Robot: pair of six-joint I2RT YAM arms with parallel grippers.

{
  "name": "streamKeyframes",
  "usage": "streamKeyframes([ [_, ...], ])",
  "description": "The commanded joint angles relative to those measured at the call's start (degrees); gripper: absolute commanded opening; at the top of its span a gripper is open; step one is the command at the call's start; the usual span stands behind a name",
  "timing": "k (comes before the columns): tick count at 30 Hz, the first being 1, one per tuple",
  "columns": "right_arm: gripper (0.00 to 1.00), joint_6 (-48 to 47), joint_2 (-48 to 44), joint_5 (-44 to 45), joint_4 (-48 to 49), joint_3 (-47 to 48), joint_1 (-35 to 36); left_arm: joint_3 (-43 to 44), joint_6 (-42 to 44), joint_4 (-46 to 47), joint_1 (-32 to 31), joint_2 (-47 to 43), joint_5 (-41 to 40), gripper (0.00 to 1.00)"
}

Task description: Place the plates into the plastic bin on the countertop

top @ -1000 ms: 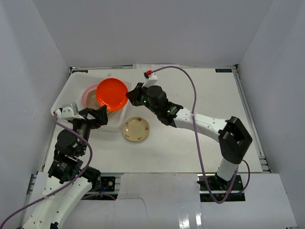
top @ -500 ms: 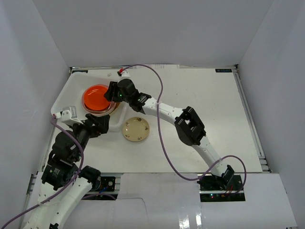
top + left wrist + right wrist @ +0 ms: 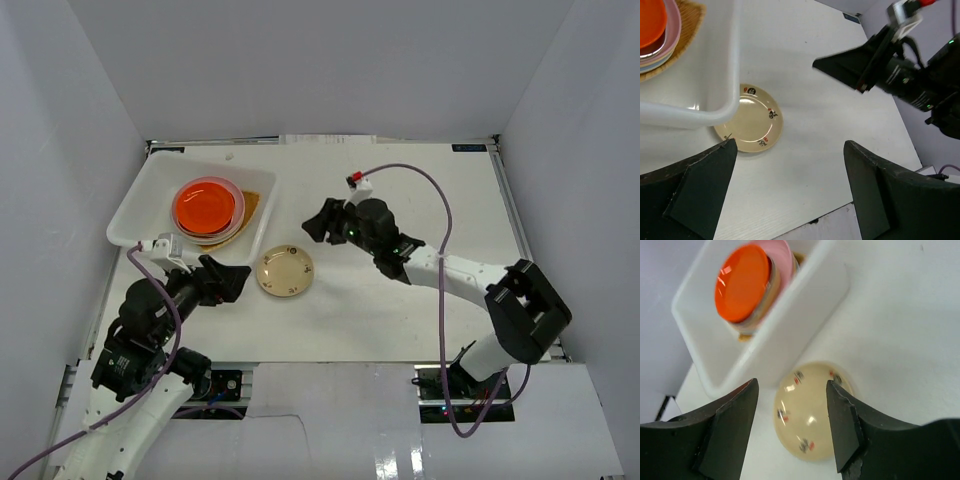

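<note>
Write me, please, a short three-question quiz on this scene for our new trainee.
1. True or false: the cream plate lies inside the plastic bin.
2. Which plate tops the stack in the bin? A) blue B) red-orange C) brown
3. What is the right gripper holding?
Key: 1 false, it lies on the countertop beside the bin. 2 B, the red-orange plate. 3 nothing; its jaws are open and empty.

One white plastic bin. In it, one stack: one red-orange plate, one pink plate, one tan woven plate; those between are uncountable. One cream plate outside.
</note>
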Motion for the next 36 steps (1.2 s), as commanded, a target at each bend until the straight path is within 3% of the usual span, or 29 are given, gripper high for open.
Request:
streamKeyframes([
  [1,0.63,-1.69,-1.73,-4.77,4.26,-11.49,0.13,1.26,6.25,5.05,0.32,-0.47,6.22,0.98],
  [7,0.67,1.91,2.02,-11.01,11.28,-19.15,-0.14,0.12,10.31,9.53,0.32,0.67,7.37,0.98],
  [12,0.62,7.18,10.99,-13.48,15.59,-17.06,-0.14,-1.90,13.39,13.32,0.32,0.67,3.95,0.98],
  [15,0.55,10.87,15.56,-13.67,18.32,-15.30,-0.14,-3.92,13.74,14.37,0.23,0.24,1.49,0.98],
  [21,0.31,15.27,19.97,-9.37,19.38,-12.22,-0.14,-4.28,14.18,14.37,0.23,-0.38,0.96,0.98],
  [22,0.19,15.45,19.63,-8.92,19.47,-12.48,-0.23,-4.36,14.01,14.46,0.32,-0.82,0.96,0.98],
  [25,0.08,14.84,14.46,-5.76,19.21,-15.98,-0.75,-4.45,13.74,14.20,0.32,-1.87,-1.85,0.98],
  [30,0.08,9.84,-3.17,0.37,12.47,-21.71,-1.99,-3.84,12.43,12.19,0.32,-3.45,-7.29,0.98],
  [32,0.08,6.15,-9.52,1.54,8.24,-20.49,-1.90,-3.49,10.23,10.78,0.41,-3.98,-13.70,0.98],
  [36,0.08,3.15,-11.76,0.31,6.20,-11.90,-1.28,-1.91,7.07,6.56,0.41,-4.60,-23.64,0.98],
])
